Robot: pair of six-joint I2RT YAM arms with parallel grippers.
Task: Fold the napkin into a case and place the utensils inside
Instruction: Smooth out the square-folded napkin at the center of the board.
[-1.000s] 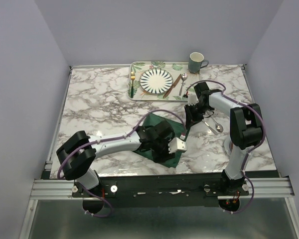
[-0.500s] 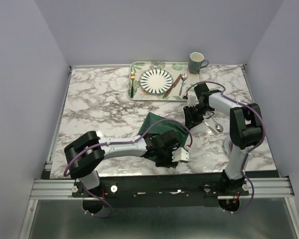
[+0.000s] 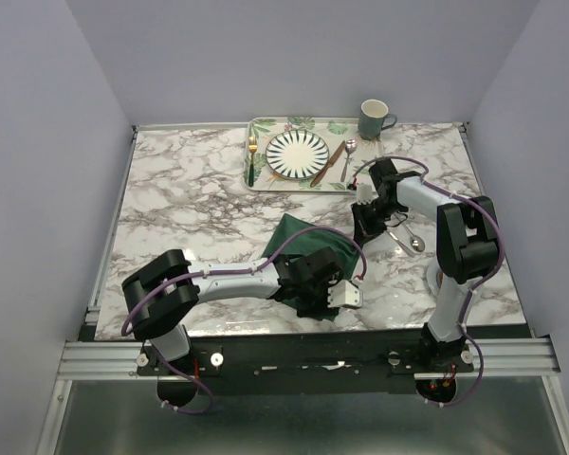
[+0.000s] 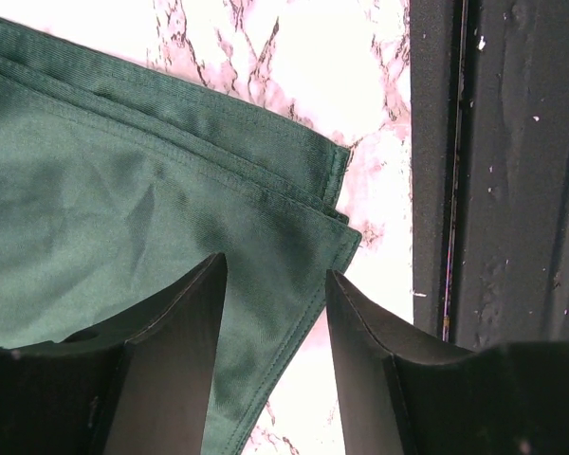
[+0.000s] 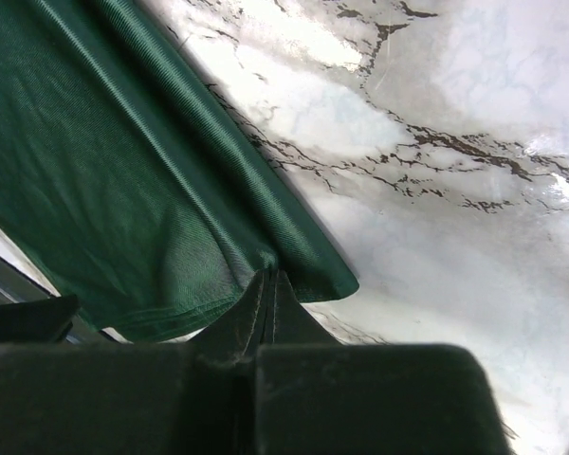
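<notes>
The dark green napkin lies folded and rumpled on the marble between the two arms. My right gripper is shut on its right edge; in the right wrist view the cloth bunches into the closed fingertips. My left gripper hovers open over the napkin's near corner, one finger above cloth, the other above bare marble. The gold fork, copper knife and silver spoon lie on the tray beside the striped plate.
The leaf-patterned tray sits at the back centre with a green mug to its right. A small shiny object lies on the table under the right arm. The black rail of the table's near edge is close to the left gripper.
The left gripper moved slightly and now sits at the napkin's near corner. The napkin kept nearly the same folded shape. The right gripper closed on its edge.
</notes>
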